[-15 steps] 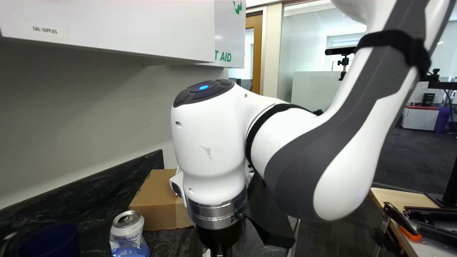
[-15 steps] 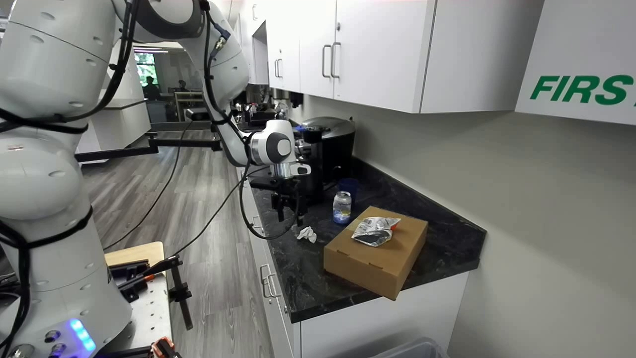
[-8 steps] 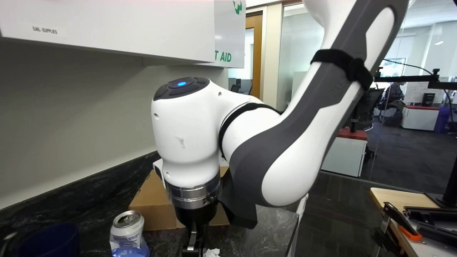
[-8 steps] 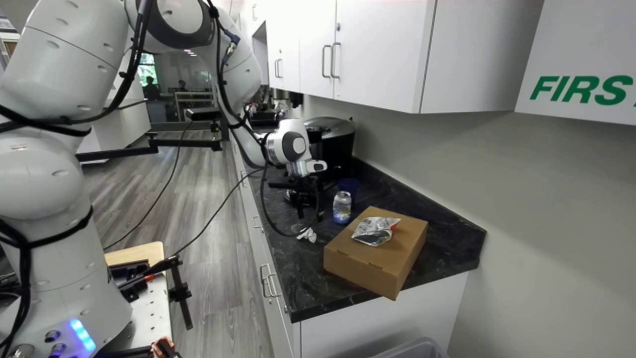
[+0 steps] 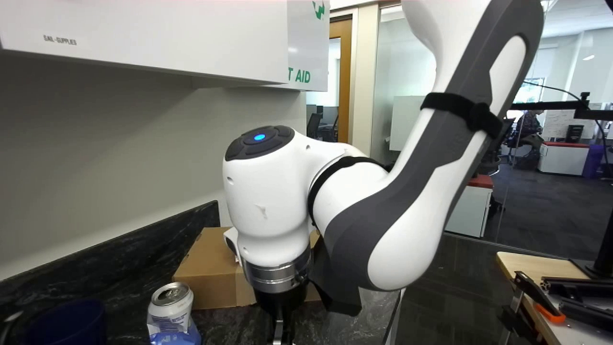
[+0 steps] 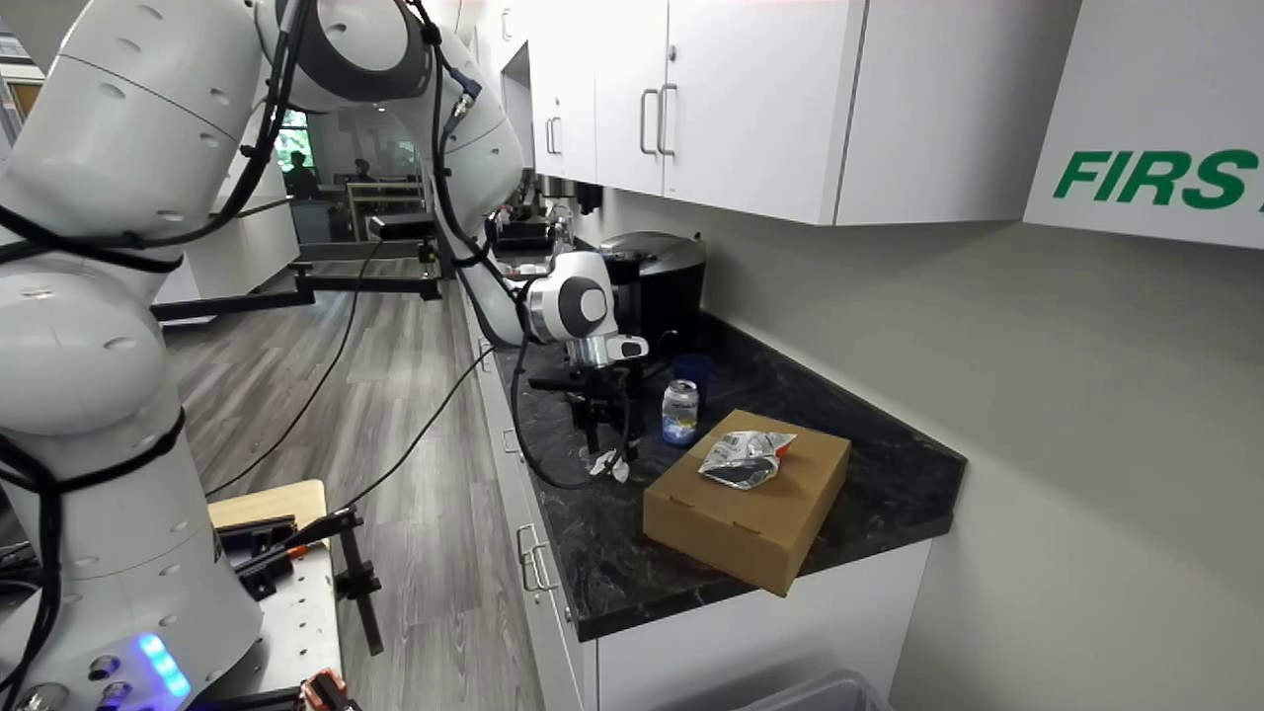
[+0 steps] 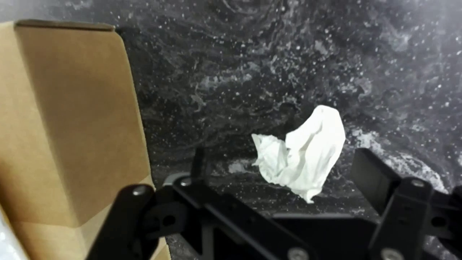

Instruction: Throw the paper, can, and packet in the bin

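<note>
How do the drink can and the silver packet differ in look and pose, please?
The can stands upright on the dark counter, while the packet lies on the cardboard box. The can is cylindrical; the packet is a crinkled pouch. The can is blue toward its base, whereas the packet shows orange-red at one end. Both are partly silver.

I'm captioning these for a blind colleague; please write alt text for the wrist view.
Crumpled white paper lies on a dark, speckled countertop, seen between the jaws of the robot's open hand at the bottom. A brown cardboard box, partly cut off, sits at left.
</note>
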You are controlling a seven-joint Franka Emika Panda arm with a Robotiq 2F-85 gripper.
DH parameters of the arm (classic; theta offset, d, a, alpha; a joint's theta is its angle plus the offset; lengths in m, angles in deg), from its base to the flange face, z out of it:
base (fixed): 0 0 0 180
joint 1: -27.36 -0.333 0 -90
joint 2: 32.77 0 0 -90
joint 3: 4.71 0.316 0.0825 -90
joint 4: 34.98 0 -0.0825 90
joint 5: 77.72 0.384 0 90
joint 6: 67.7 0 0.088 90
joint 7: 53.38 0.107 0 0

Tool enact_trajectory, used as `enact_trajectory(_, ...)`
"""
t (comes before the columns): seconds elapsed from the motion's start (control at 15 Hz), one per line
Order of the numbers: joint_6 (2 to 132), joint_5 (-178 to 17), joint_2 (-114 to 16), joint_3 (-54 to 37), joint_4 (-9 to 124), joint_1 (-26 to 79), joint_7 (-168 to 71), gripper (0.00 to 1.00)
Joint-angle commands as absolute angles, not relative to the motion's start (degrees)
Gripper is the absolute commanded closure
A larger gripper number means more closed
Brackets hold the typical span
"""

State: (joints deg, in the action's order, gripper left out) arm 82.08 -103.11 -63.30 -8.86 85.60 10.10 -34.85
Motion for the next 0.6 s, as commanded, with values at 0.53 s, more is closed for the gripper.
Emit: enact_trajectory(0.53,92.2,-100.45,-60.12,-8.51,94.02,10.81,-37.05,0.0)
